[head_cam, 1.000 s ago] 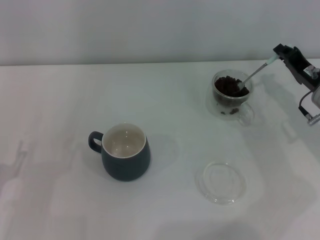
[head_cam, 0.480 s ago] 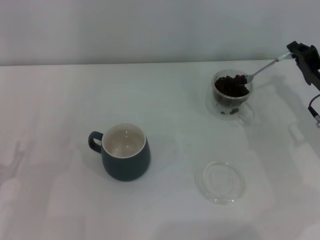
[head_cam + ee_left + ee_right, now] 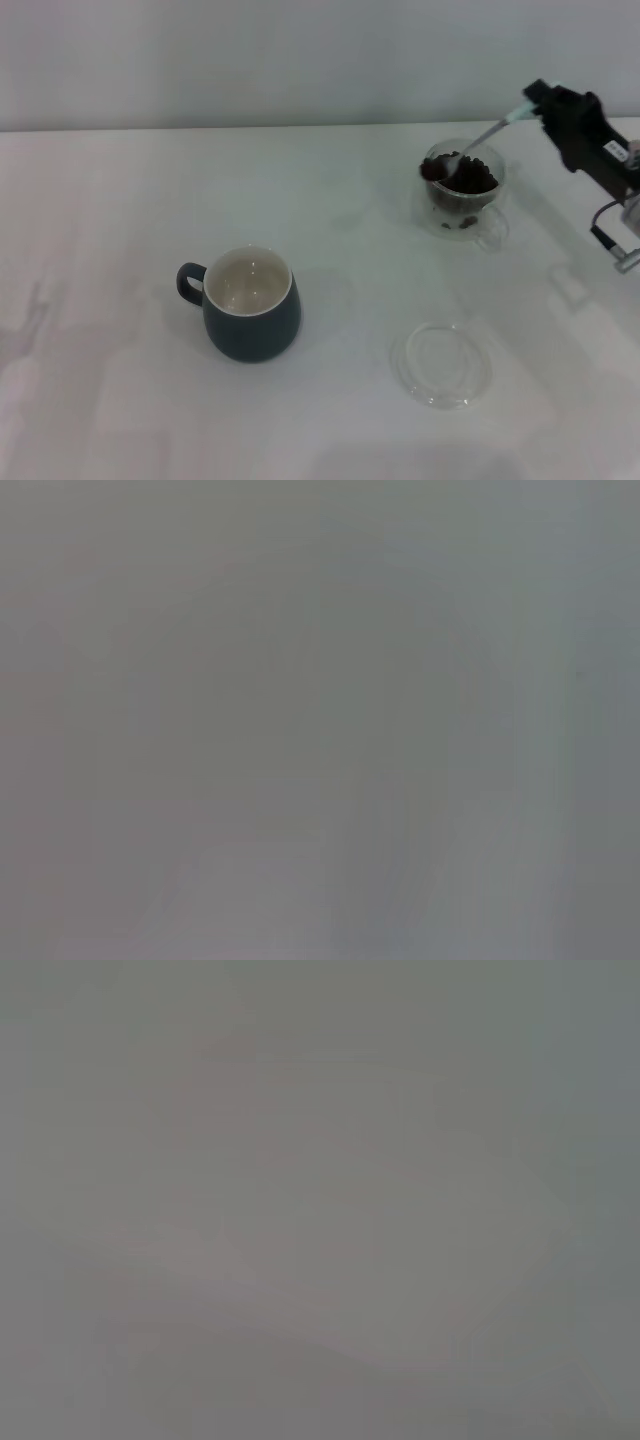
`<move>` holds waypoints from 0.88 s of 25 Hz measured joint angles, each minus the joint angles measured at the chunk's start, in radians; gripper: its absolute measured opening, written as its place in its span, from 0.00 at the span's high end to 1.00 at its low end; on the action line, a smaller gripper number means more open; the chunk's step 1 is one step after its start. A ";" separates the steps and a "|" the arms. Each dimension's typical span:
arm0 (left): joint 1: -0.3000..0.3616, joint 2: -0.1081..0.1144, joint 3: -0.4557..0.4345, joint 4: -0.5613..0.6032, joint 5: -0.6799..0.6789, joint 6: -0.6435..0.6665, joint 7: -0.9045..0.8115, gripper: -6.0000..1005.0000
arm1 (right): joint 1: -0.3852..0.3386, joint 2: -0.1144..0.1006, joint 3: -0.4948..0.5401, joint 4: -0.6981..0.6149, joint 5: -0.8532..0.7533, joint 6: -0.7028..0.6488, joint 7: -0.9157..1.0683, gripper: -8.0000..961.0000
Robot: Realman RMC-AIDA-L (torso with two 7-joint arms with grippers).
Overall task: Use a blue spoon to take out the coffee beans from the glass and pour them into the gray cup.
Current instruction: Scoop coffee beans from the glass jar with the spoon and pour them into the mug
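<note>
Gray cup (image 3: 251, 303), lower left of centre on the surface (image 3: 120, 200), is empty. Blue spoon (image 3: 470, 150) has swung since half a second ago: its bowl, loaded with coffee beans (image 3: 462, 176), now sits over the left rim of the glass (image 3: 462, 190), upper right. Right pincer (image 3: 533, 102) is clamped on the handle. Transfer has begun. Both wrist views show nothing; left pincer is unseen.

White table (image 3: 120, 180) spanning the whole lower field of the head view, meeting a plain pale wall (image 3: 250, 60) along a straight horizontal edge at the rear. Flat clear glass saucer (image 3: 441, 364) lying on the table toward the near right, round, with a raised rim, and nothing resting in it. It stands apart from every other object. Faint grey shadows fall on the table near its left edge. Both wrist views give only a uniform grey blur.
</note>
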 joint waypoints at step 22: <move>0.012 -0.005 0.011 0.003 0.008 -0.035 0.001 0.17 | 0.073 0.015 -0.464 -0.214 0.072 0.109 0.039 0.84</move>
